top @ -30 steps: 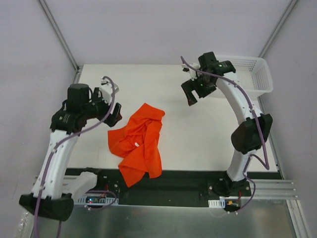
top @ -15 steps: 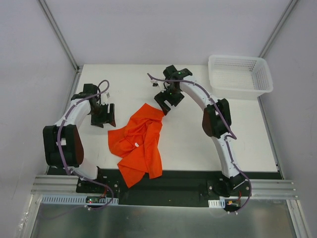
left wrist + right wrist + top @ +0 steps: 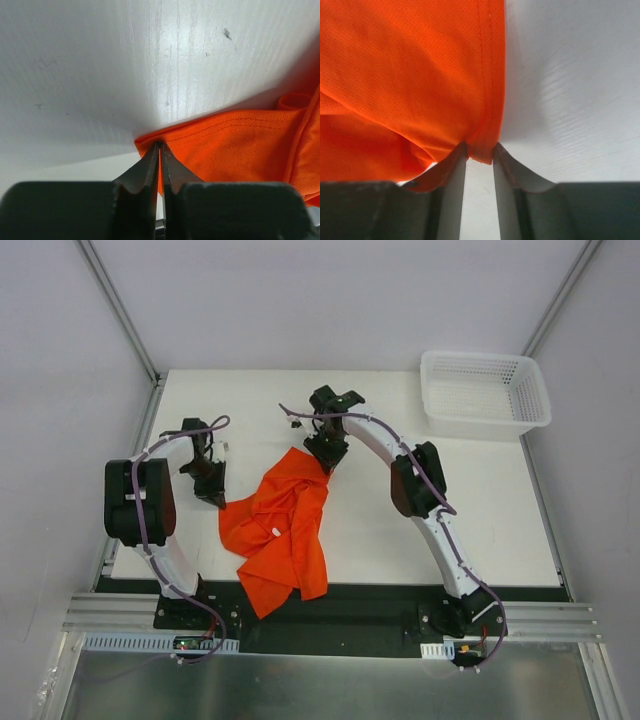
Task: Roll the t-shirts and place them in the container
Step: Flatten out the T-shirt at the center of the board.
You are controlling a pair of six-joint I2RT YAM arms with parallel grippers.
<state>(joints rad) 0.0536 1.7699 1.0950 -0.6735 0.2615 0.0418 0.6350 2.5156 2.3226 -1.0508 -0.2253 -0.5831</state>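
A white bench point(image 3: 500, 500) seen from above, with two robot arms reaching in from its near edge. At the left side of the bench, the left claw point(image 3: 213, 495) sits low on the surface, at the left-hand corner of a bright orange-red t-shirt point(image 3: 285, 530). In the left wrist view its two dark fingers point(image 3: 145, 172) are pressed together, clenched on the very tip of that cloth corner point(image 3: 146, 142), with a stitched hem running off to the right across the white surface. The t-shirt lies crumpled and unrolled, left of the bench's middle, spreading from about halfway across the depth of the bench down to the near edge, where its lowest point overlaps the black strip along the front. Folds and wrinkles cross it, and a small pale spot shows near its centre. At the shirt's far corner, near the middle of the bench, the right claw point(image 3: 325, 458) points down onto the cloth. In the right wrist view its fingers point(image 3: 451, 167) stand a little apart with a bunched fold of the hem point(image 3: 481, 152) caught between them, touching both, so this claw is grasping the shirt too. In the far right corner of the bench stands a white mesh basket point(image 3: 485, 425), well apart from the shirt and both claws.
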